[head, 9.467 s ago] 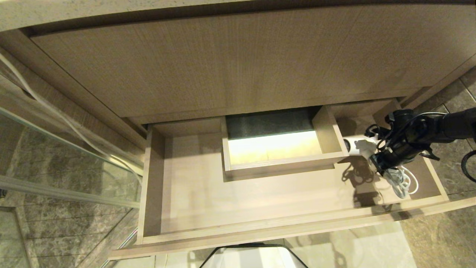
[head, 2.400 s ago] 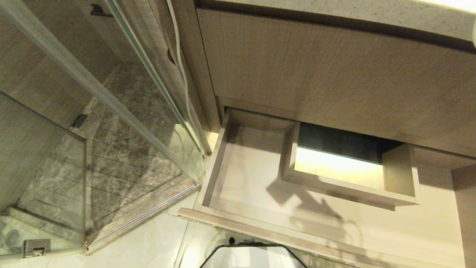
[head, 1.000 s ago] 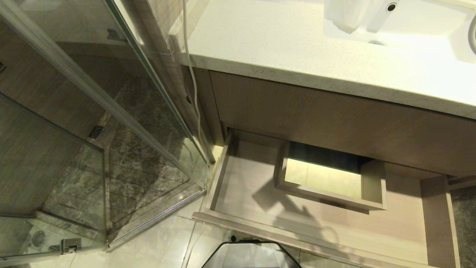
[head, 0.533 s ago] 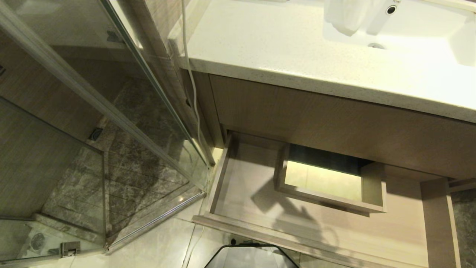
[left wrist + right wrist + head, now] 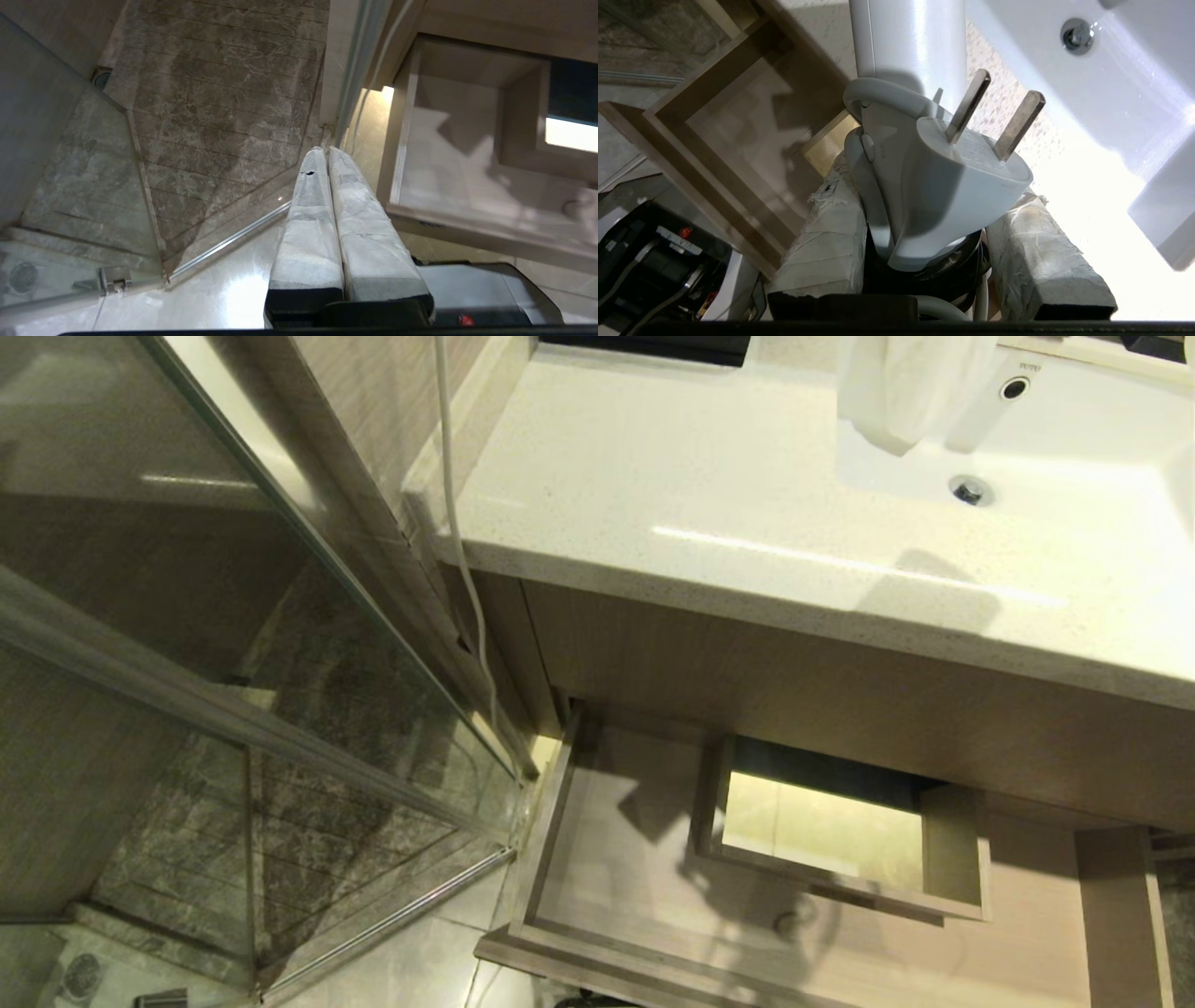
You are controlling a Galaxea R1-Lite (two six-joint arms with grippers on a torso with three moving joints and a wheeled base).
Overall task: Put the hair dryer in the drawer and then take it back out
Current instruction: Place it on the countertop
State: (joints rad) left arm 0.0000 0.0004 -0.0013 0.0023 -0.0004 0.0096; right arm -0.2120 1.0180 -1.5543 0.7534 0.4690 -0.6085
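The right gripper [image 5: 924,224] squeezes the white plastic hair dryer [image 5: 915,154] above the white counter [image 5: 672,513], with the open light-brown wooden drawer [image 5: 616,859] at nine o'clock.

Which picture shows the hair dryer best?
The right wrist view: the hair dryer, with its plug, sits clamped in the right gripper above the countertop. The head and left wrist views don't show it.

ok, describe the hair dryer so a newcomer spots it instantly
Start at the white sink above the open drawer. In front of it, the right tool grips the hair dryer, a smooth white barrel. Its grey two-pronged plug, strapped alongside, sets it apart.
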